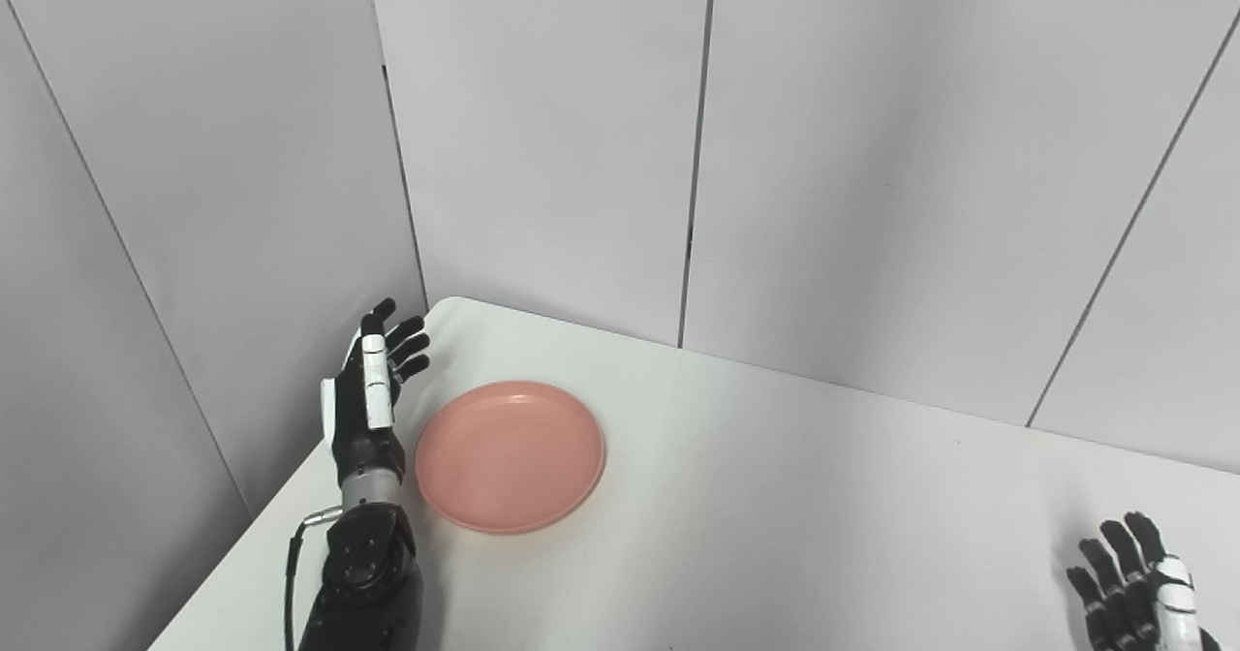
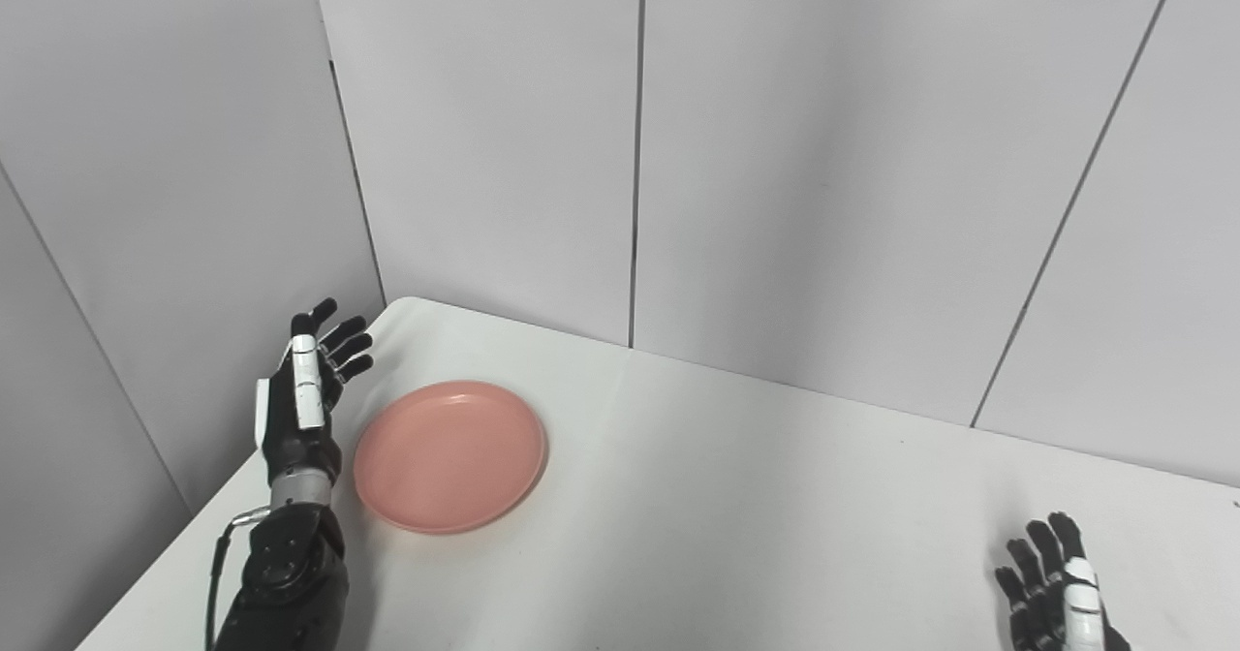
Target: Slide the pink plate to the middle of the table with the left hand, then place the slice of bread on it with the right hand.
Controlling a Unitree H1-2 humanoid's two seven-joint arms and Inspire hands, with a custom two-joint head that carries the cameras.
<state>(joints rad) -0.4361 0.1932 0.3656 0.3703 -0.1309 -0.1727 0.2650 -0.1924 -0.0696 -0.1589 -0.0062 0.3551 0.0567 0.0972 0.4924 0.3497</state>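
Note:
A round pink plate (image 1: 511,454) lies empty on the white table (image 1: 794,496), toward its far left corner. My left hand (image 1: 372,389) is raised on edge just left of the plate, fingers straight and apart, holding nothing; a small gap shows between it and the rim. My right hand (image 1: 1138,588) is at the bottom right, fingers spread, holding nothing, partly cut off by the picture's edge. No slice of bread is in view.
Grey wall panels (image 1: 542,147) stand close behind and to the left of the table. The table's left edge (image 1: 252,544) runs right beside my left forearm.

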